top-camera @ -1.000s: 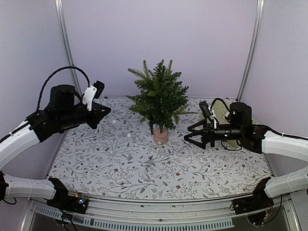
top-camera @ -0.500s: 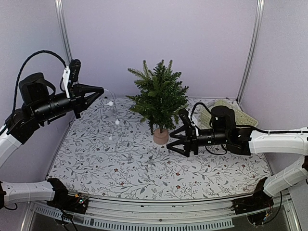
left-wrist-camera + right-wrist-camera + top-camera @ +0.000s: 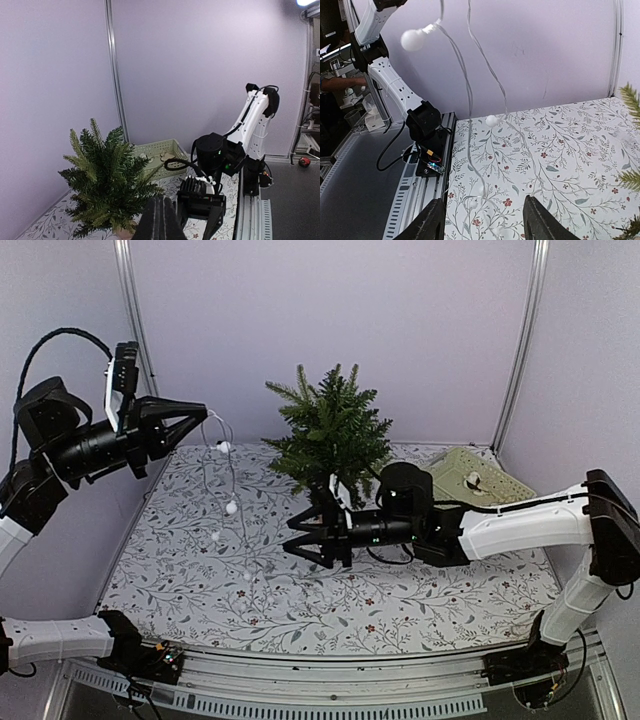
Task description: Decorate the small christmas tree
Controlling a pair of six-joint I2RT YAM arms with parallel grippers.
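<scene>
The small christmas tree (image 3: pixel 332 440) stands upright on its tan base at the back middle of the table; it also shows in the left wrist view (image 3: pixel 107 187). My left gripper (image 3: pixel 200 418) is raised at the left, shut on a thin clear string of white ball lights (image 3: pixel 231 507) that hangs down to the tablecloth. My right gripper (image 3: pixel 292 537) is open and empty, well above the table in front of the tree, pointing left at the hanging string. In the right wrist view the string (image 3: pixel 468 112) dangles just ahead of the open fingers (image 3: pixel 433 223).
A pale green basket (image 3: pixel 480 480) with ornaments sits at the back right; it also shows in the left wrist view (image 3: pixel 159 155). The table carries a floral cloth (image 3: pixel 400 590). Metal frame posts (image 3: pixel 133 320) stand at the back corners.
My left gripper has risen and drawn back left, lifting the light string off the table. My right gripper has reached far leftwards past the tree base toward the hanging string.
</scene>
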